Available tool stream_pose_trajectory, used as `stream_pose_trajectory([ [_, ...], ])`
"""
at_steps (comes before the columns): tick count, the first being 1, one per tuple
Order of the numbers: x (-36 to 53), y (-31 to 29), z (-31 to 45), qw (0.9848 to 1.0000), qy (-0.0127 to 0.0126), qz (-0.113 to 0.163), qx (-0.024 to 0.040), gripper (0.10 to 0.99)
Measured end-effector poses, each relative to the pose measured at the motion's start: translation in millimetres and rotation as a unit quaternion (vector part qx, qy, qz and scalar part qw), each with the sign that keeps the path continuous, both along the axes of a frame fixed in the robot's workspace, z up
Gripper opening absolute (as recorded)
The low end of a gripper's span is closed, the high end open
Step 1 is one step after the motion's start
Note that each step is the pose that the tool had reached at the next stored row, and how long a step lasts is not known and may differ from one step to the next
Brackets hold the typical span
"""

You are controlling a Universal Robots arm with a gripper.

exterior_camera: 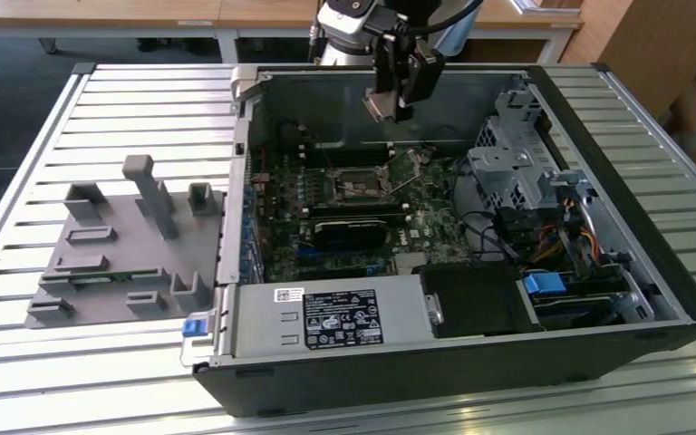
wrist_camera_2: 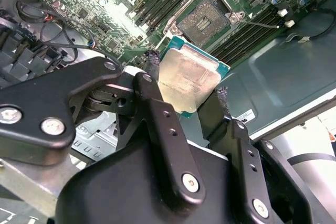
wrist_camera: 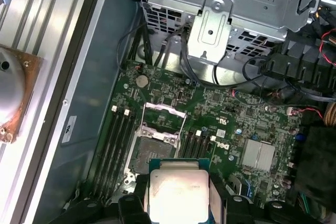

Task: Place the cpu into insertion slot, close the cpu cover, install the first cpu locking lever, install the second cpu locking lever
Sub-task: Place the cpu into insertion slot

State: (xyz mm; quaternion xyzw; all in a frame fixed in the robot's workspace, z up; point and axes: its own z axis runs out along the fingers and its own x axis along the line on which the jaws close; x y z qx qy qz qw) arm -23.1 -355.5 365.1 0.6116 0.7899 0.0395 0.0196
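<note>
Gripper (wrist_camera_2: 186, 85) clamps cpu (wrist_camera_2: 190, 77); exterior view shows both clear of insertion slot (exterior_camera: 355, 187)

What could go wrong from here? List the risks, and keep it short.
1. The end effector grips the cpu by its edges, above the motherboard. A slip could drop it onto the contacts of the insertion slot.
2. The cpu cover looks raised at the slot's edge, so the end effector might catch on it on the way down.

Part of the cpu (wrist_camera: 177, 190) cut off by the first wrist view's edge
</note>
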Motion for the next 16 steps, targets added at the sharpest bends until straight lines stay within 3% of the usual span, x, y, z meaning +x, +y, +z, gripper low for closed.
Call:
stream_pose_trajectory([
  [16, 0.0, 0.0, -7.5, 0.9996, 0.0000, -0.027, 0.0000, 0.541],
])
